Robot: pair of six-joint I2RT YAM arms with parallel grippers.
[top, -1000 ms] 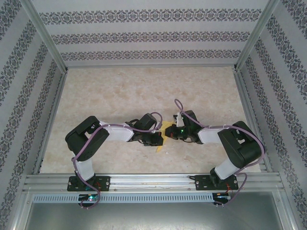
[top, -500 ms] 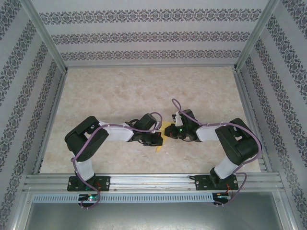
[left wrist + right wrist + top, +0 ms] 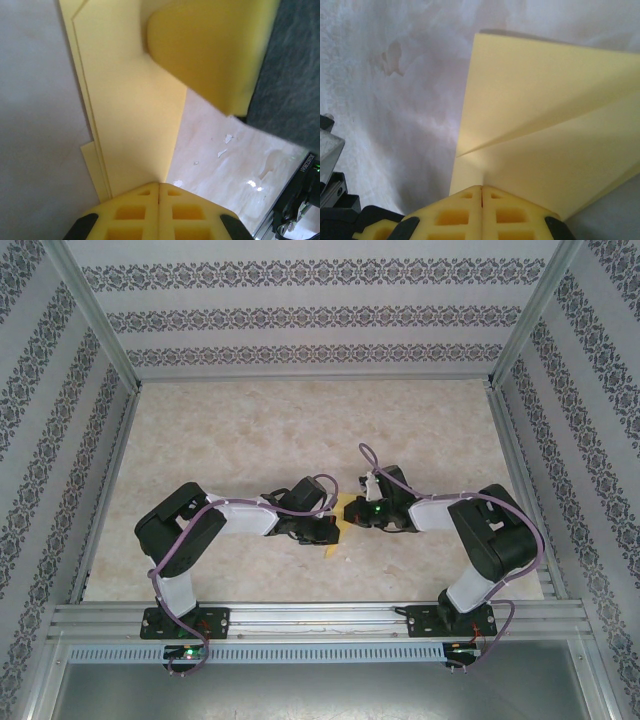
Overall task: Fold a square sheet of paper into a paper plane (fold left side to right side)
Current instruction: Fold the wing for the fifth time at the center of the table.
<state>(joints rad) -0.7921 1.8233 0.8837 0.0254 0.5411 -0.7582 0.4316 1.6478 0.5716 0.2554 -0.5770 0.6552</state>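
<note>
The left end effector [image 3: 159,192] and the right end effector [image 3: 481,194] are each clamped shut on the folded yellow sheet of paper [image 3: 545,125]. The paper is between their tips, near the middle of the marbled desk [image 3: 280,430].

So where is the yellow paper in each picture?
Top external: yellow paper, small, just below the picture's centre.
Left wrist: paper down the centre, into the shut left jaws at the bottom.
Right wrist: paper across the right half, pinched in the shut right jaws.
Shared landmark: pale marbled table.
</note>
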